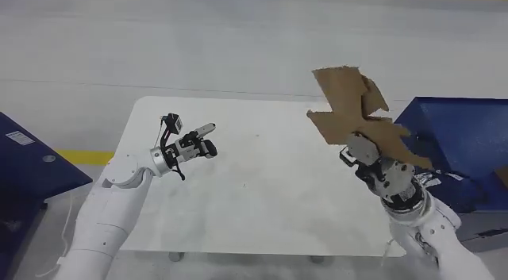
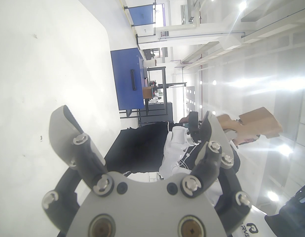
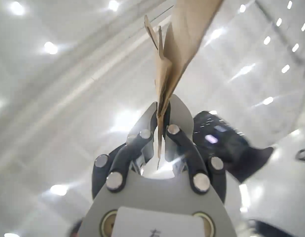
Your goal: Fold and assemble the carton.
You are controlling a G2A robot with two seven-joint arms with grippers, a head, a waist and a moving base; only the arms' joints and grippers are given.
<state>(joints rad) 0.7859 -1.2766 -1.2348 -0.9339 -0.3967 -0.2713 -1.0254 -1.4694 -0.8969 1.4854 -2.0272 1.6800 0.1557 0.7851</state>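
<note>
- Carton (image 1: pixel 355 112), flat and unfolded, is up in the air near the table's (image 1: pixel 262 201) right edge, clamped at one edge by our right gripper (image 3: pixel 163 109).
- We fear it may slip or bend, since the hold is narrow.
- Our left gripper (image 2: pixel 135 114) hangs spread wide, empty, well apart.

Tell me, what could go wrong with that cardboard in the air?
The right gripper pinches the flattened carton by one edge only, so it might slip or swing. The left gripper is open and well apart, so nothing would catch it. Held near the table edge, it could miss it.
</note>
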